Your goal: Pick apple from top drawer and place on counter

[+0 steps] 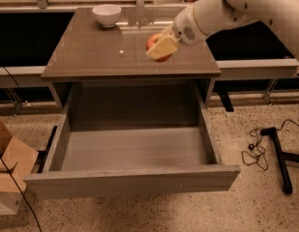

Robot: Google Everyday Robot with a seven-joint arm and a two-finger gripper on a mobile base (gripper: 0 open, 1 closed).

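**Apple** [152,41]. Small, round and red, partly hidden by the pad in front of it. It is out of the drawer, over the right-centre part of the counter and towards its front half. Its underside hangs well clear of the slab.

**Gripper** [158,49]. Clenched on the apple. One pale tan finger [163,46] lies across the near face of the fruit, and the other is presumably behind it, out of sight. The sideways hold leaves the apple's underside free, which suits setting it down.

**Arm** [226,8]. White, entering from the upper right and reaching leftwards across the counter's right edge.

**Counter** [91,52]. Glossy brown-grey slab. The patch under the apple is bare, so it looks a reasonable place to set it down. Judged stage: carrying is nearly over, with lowering and release not yet done.

**Top drawer** [134,180]. Pulled fully out below the counter's front edge, with nothing on its grey floor.

**White bowl** [107,14]. Stands at the counter's back left, well apart from the apple and out of the way of a straight descent.

**Surroundings.** A cardboard box [8,161] on the speckled floor at left, and a black cable [254,149] and black stand [280,161] at right.
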